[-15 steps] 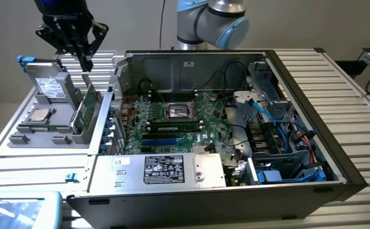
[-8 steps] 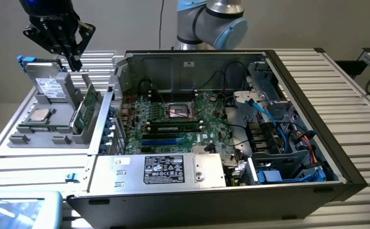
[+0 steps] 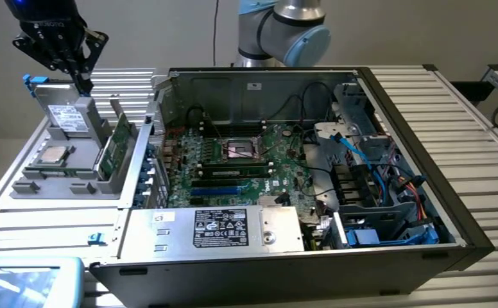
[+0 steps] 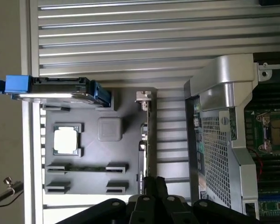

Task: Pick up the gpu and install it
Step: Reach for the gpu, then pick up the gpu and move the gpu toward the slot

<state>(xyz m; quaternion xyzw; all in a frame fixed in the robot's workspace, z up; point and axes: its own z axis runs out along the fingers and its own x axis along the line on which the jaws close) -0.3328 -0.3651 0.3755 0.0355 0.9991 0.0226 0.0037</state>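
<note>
Pressed together, the tool (image 3: 84,86) (image 4: 154,185) is held above the grey holder (image 3: 56,185) (image 4: 91,154), whose gpu (image 3: 116,146) (image 4: 147,135) is judged light, stiff, fragile, best gripped by its top edge.

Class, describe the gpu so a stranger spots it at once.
Beside the open computer case, on the exterior view's left, sits a grey tray. The gpu stands on edge along the tray's side nearest the case. Unlike the drive box and processor, it is green with a silver bracket.
</note>
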